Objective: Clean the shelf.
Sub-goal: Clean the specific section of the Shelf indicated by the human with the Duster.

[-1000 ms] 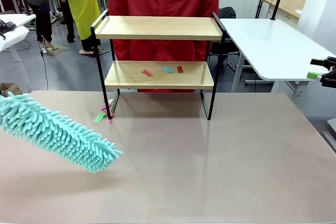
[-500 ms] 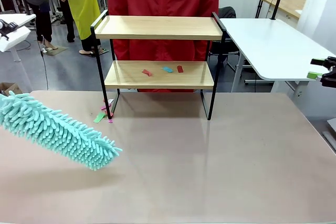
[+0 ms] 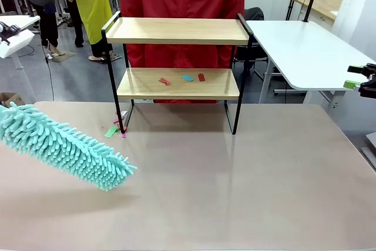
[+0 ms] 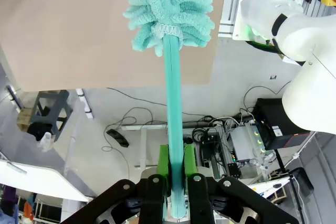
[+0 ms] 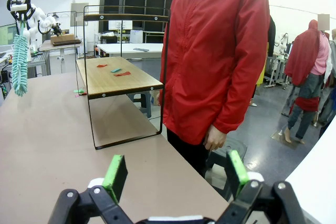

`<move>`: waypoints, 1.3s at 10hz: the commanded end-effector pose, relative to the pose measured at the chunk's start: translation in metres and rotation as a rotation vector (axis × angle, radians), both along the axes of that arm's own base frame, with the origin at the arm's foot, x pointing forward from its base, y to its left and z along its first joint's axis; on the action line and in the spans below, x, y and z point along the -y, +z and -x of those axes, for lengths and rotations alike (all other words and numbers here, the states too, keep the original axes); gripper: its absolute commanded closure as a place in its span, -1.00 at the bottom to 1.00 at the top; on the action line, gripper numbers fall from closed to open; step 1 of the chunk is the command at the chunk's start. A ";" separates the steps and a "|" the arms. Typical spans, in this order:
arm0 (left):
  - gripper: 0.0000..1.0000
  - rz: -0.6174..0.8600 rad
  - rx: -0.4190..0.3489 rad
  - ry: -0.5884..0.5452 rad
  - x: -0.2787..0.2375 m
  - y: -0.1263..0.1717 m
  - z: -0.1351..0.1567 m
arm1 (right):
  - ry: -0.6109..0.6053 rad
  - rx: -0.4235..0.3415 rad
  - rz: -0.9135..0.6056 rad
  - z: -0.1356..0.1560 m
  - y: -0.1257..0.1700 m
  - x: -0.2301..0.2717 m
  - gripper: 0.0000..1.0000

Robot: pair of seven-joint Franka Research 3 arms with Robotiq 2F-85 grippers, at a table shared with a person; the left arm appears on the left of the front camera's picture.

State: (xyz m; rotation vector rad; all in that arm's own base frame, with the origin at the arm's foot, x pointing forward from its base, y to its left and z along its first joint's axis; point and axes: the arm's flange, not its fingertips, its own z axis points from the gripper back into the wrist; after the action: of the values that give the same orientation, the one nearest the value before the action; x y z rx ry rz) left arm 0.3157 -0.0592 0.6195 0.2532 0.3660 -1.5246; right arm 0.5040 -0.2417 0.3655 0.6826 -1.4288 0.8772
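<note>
Tabletop (image 3: 247, 192), left pincer (image 4: 176, 160) clamping duster handle (image 4: 173, 98)

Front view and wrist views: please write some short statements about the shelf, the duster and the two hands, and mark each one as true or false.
1. The left hand is shut on the duster. True.
2. Three scraps lie on the lower board of the shelf. True.
3. The duster touches the shelf. False: its head hangs over the table, apart from the shelf.
4. The right hand holds a cloth. False: the right hand is open and holds nothing.
5. By a shelf leg, other scraps lie on the table. True.
</note>
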 end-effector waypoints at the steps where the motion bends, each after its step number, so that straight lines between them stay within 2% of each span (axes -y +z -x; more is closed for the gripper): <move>1: 0.74 0.008 -0.012 -0.010 -0.003 0.001 0.001 | -0.003 -0.021 0.009 -0.001 0.004 -0.002 -1.00; 13: 0.74 0.008 -0.012 -0.010 -0.003 0.001 0.001 | -0.003 -0.021 0.009 -0.001 0.004 -0.002 -1.00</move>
State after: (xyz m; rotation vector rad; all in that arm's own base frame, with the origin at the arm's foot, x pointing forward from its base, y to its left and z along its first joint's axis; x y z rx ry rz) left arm 0.3157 -0.0591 0.6195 0.2532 0.3660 -1.5246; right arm 0.5040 -0.2417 0.3655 0.6826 -1.4288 0.8772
